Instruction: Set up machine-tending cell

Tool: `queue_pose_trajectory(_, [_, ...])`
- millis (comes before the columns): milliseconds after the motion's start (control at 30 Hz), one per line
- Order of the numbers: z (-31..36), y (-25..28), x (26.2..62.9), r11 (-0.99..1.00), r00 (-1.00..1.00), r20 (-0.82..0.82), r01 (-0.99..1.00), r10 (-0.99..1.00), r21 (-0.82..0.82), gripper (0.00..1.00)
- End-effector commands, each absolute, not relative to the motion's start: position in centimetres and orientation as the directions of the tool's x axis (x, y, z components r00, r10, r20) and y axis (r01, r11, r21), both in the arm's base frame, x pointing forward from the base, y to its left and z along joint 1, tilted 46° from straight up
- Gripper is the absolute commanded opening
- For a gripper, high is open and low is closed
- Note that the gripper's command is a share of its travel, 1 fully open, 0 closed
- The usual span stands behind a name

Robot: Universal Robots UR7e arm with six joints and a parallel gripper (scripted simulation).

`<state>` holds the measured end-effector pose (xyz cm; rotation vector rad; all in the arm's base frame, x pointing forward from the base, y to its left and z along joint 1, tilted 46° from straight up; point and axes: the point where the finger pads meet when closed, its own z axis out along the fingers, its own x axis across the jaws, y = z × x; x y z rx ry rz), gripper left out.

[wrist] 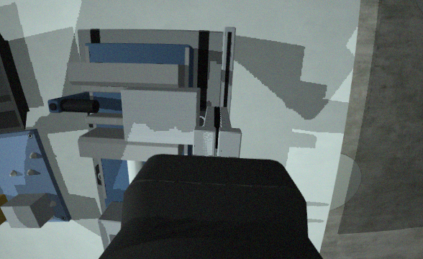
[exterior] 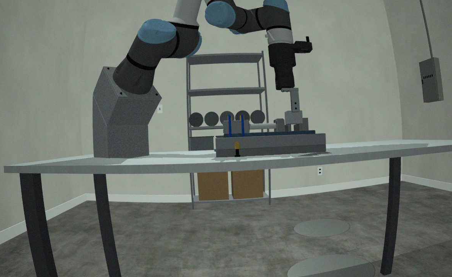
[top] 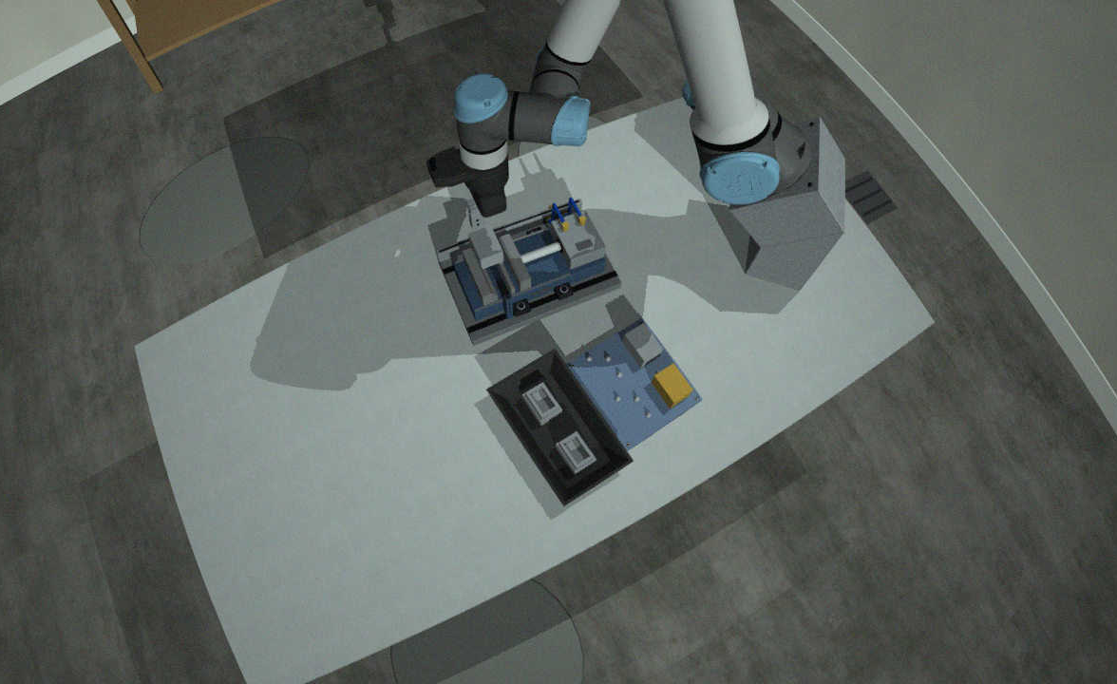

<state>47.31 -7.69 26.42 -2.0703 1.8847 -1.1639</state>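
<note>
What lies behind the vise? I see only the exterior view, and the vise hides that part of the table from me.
Observer: The top view shows a black outfeed tray there, with two finished parts inside, pockets up.
Operator: And the spare blanks?
Observer: One aluminium blank and one brass blank are on the blue infeed plate, right beside the tray.
Operator: Is anything gripped now?
Observer: No. In the wrist view the fingers are shut against each other, with nothing between them.
</note>
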Motion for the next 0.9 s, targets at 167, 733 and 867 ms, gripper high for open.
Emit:
queue_pose_trajectory(167, [26.22, -7.82, 47.53, -0.224, -0.065, 0.455, -0.804, -0.888, -0.551, 0.00])
queue_pose_trajectory(733, [25.97, -7.97, 47.74, -0.224, -0.065, 0.455, -0.804, -0.888, -0.551, 0.00])
queue_pose_trajectory(867, [25.96, -7.97, 47.75, -0.224, -0.065, 0.455, -0.804, -0.888, -0.551, 0.00])
